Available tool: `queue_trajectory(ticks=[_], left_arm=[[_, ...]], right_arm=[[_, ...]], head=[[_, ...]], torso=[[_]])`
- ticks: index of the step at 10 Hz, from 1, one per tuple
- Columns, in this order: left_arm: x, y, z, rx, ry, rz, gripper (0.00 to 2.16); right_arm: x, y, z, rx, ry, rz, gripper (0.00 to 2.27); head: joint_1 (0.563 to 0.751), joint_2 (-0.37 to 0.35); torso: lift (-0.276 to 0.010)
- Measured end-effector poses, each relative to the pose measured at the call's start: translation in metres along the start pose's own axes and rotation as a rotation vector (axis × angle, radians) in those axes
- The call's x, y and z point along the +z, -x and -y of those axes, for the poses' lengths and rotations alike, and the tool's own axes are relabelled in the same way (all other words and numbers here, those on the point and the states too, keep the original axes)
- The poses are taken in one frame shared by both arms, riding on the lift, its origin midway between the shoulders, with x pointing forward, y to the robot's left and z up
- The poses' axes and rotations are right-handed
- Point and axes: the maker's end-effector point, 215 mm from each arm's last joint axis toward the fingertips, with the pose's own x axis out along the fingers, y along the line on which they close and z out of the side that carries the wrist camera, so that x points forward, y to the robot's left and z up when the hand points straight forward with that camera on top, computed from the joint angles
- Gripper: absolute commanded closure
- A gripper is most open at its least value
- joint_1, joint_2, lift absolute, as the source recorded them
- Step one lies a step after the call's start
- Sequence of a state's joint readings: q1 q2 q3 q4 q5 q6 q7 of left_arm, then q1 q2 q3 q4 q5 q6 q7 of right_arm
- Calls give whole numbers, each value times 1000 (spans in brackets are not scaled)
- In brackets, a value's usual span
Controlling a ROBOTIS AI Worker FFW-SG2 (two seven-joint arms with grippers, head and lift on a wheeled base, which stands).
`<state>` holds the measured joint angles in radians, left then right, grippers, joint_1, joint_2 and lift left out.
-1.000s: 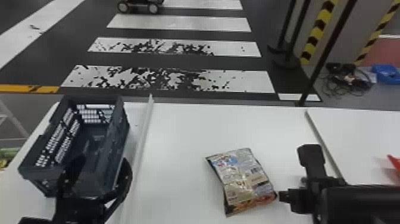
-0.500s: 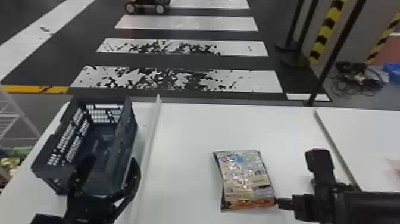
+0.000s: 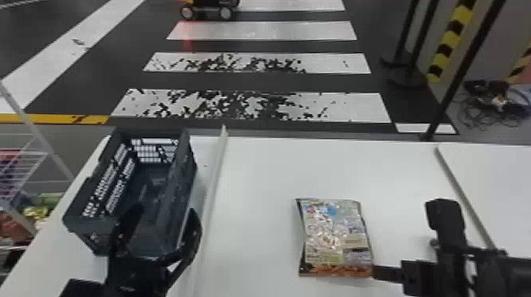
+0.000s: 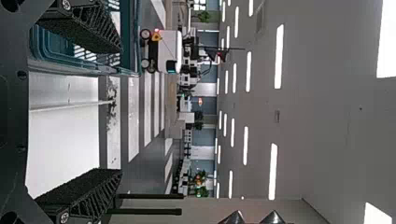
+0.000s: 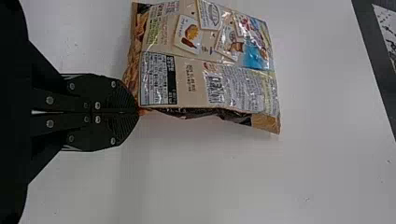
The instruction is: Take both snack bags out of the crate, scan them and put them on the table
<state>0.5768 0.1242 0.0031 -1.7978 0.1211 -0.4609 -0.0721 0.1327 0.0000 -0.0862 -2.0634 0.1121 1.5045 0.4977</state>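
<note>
snack bag (image 3: 336, 237) to the left of right tool (image 3: 377, 272), corner pinched in its tips, left tool (image 3: 165, 213) spread wide

head — downward | wrists — left level, right downward, close | head/right share bag (image 3: 336, 237)

I have a white table (image 3: 257, 173) running across in front of me. At its left end sits the dark, open-topped crate (image 3: 179, 185), upright, its walls pierced with slots. Just beside the crate, on its right, a pale raised strip (image 3: 212, 189) runs from the far edge toward me. Well to the right I see a grey strip (image 3: 460, 189), with another white surface (image 3: 501, 177) beyond it. The snack bag (image 3: 336, 233) touches the tabletop between the strips.
</note>
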Motion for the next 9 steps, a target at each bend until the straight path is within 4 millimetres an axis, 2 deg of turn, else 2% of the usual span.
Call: queue_trajectory(ticks=[1,4,9], left_arm=[[0,0,0,0,0,0,83],[-1,0,0,0,0,-1,83],[-1,-1,1,-1,1,0,83]], right_arm=[[1,0,-3,15,-2,4,2186],[7,2,8,-20,-1,20,2186],[4,1,-10,59,-14,10,2186]], head=[[695,73],[695,57],[695,80]], torso=[[-91],[-91],[-91]])
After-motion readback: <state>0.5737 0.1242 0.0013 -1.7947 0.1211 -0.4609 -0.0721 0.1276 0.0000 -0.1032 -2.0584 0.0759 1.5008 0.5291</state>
